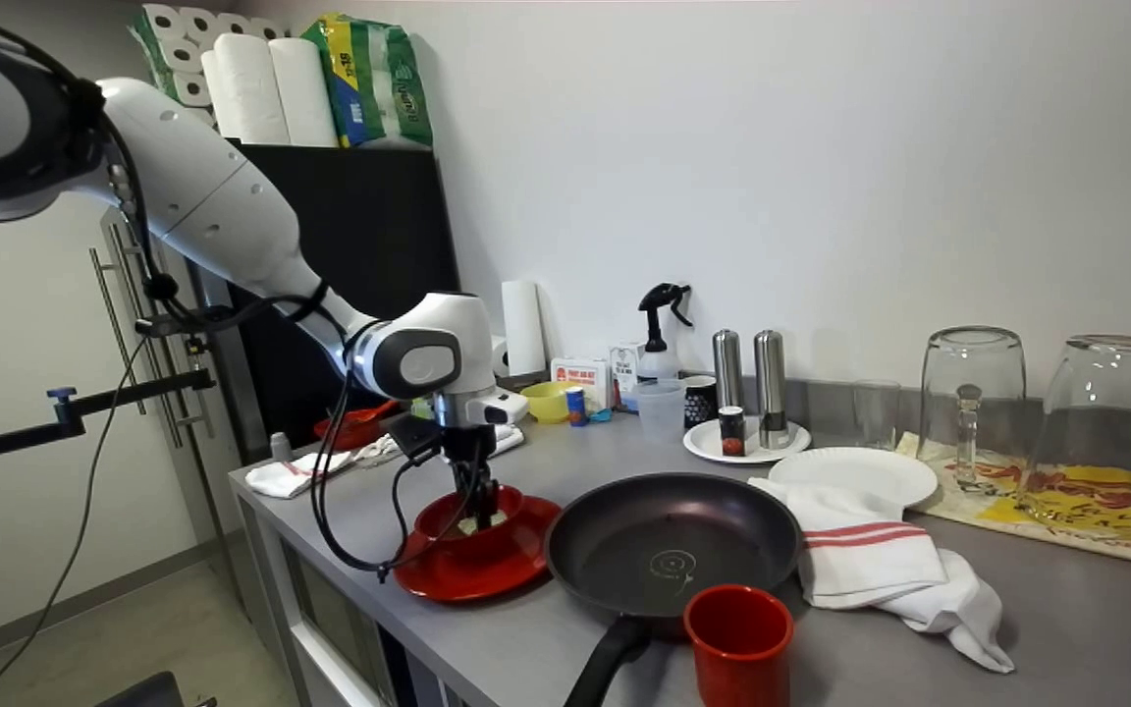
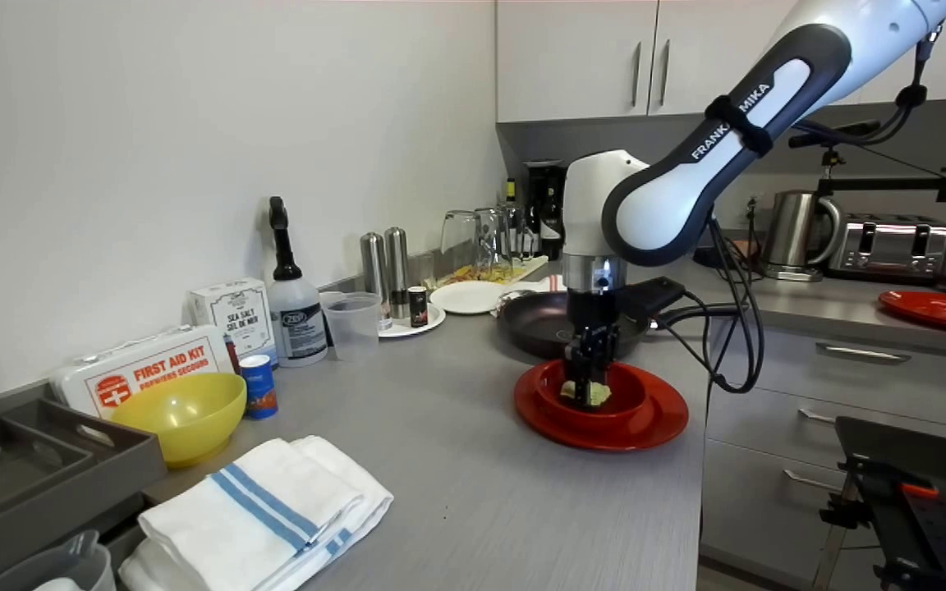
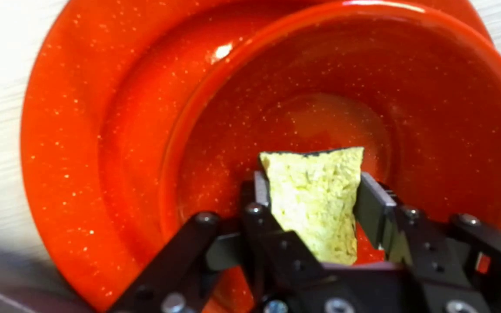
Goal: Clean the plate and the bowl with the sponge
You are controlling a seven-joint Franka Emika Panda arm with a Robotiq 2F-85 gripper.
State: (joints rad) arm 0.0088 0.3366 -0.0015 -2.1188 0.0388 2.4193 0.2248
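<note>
In the wrist view, the yellowish sponge (image 3: 313, 217) is held in the end effector (image 3: 318, 189), which is narrowed onto its two sides; the longer side seems to be aligned up and down the view, though the lower end is partly hidden. The sponge is ringed by the red bowl (image 3: 442, 108) and is placed low in it: bare bottom is shown just above, so a stroke that way seems called for. Whether the bottom is touched cannot be told. The red plate (image 3: 59, 143) is seen beneath the bowl, its widest bare band to the left.

In an exterior view, the end effector is pointed nearly straight down into the bowl, which is seated upright on the plate. The black frying pan (image 1: 644, 530) is set just beside the plate, so little room seems to be left on that side.

In an exterior view, the sponge is shown inside the bowl, and more bare plate is seen toward the edge of the counter (image 2: 456, 492). The plate's middle is covered by the bowl; presumably only its outer band can be wiped as things are arranged.
</note>
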